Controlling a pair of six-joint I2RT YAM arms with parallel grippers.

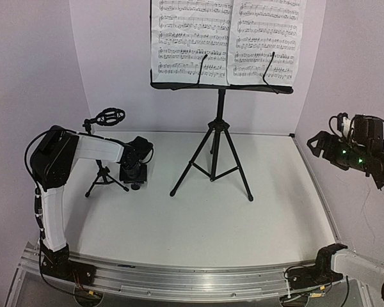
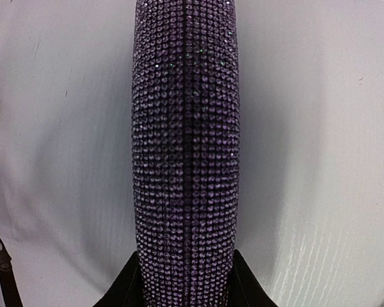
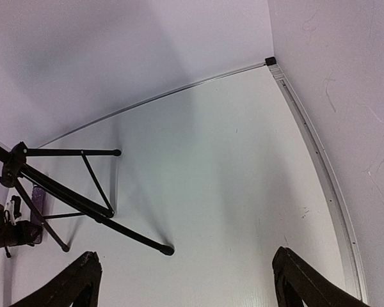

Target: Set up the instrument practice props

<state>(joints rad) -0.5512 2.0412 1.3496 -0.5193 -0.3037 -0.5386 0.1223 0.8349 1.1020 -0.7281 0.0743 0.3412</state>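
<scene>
The black tripod music stand (image 1: 217, 137) stands at the back middle, with two white music sheets (image 1: 227, 39) resting on its desk. The small black mic stand (image 1: 102, 174) stands at the left, its round clip (image 1: 109, 117) empty. My left gripper (image 1: 134, 171) hangs just right of it, pointing down at the table. In the left wrist view it (image 2: 185, 288) is shut on the glittery purple microphone (image 2: 185, 141), which fills the middle of that view. My right gripper (image 1: 320, 144) is raised at the far right, open and empty (image 3: 189, 288); the music stand's legs (image 3: 83, 204) show to its left.
White walls close in the table at the back and both sides. A metal rail (image 3: 320, 166) runs along the table's right edge. A leg of the mic stand (image 2: 3, 268) shows at the left edge of the left wrist view.
</scene>
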